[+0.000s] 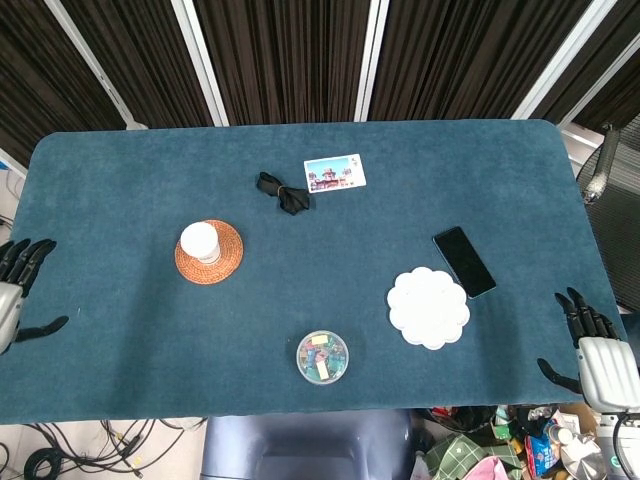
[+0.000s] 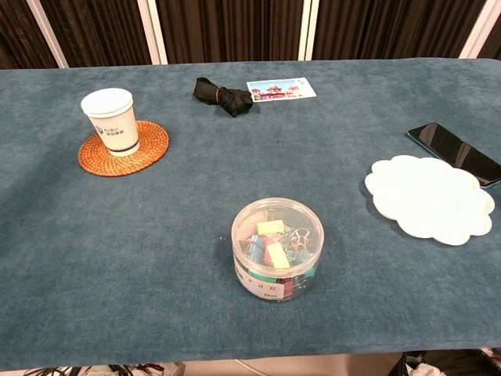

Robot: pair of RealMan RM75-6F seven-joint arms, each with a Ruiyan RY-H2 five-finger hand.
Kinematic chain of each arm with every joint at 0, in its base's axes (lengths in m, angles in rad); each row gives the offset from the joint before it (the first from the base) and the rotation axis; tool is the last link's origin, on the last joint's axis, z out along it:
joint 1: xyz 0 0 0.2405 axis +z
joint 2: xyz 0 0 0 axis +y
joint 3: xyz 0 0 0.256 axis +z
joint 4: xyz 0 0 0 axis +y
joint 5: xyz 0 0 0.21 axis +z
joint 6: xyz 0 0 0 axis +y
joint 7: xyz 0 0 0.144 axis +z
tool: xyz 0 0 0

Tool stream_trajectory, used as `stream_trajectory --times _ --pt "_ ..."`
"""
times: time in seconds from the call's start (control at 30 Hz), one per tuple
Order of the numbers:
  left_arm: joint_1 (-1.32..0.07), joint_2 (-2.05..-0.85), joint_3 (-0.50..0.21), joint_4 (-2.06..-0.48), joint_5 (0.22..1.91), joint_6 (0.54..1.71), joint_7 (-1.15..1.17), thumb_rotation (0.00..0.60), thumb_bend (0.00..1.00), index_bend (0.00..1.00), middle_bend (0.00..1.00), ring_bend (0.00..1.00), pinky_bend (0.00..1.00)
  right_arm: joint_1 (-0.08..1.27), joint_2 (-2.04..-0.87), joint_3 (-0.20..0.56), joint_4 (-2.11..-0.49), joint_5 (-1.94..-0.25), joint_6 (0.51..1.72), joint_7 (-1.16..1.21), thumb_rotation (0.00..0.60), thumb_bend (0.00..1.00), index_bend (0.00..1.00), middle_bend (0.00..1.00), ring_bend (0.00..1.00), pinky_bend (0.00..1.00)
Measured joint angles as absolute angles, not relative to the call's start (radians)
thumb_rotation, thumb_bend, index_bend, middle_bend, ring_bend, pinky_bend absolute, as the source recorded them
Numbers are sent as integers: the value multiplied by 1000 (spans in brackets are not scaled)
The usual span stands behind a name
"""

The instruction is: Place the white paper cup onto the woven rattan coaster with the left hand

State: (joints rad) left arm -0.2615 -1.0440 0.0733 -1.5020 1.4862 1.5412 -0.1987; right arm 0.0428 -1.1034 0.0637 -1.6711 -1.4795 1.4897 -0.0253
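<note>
The white paper cup (image 1: 199, 242) (image 2: 111, 121) stands upright on the woven rattan coaster (image 1: 225, 262) (image 2: 149, 149), toward the coaster's left side. My left hand (image 1: 14, 288) shows only in the head view, at the table's left edge, far from the cup, with its fingers spread and nothing in it. My right hand (image 1: 594, 350) hangs off the table's right front corner, fingers apart and empty. The chest view shows neither hand.
A black strap (image 1: 281, 192) and a postcard (image 1: 335, 172) lie at the back middle. A clear round box of clips (image 1: 322, 357) (image 2: 277, 247) sits near the front edge. A white scalloped plate (image 1: 428, 307) and a black phone (image 1: 464, 261) lie at the right.
</note>
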Motion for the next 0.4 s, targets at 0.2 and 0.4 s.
stream_trajectory --times 0.2,0.4 --pt "-214 -1066 76 -1495 1499 1583 -155 600 111 77 105 0 0 44 -1103 65 -1667 -1479 1489 -24 600 123 4 0 125 162" --pt "-191 -1058 78 -1505 1516 1585 -149 600 110 85 107 0 0 45 -1104 66 -1677 -1480 1490 -37 600 124 4 0 125 162"
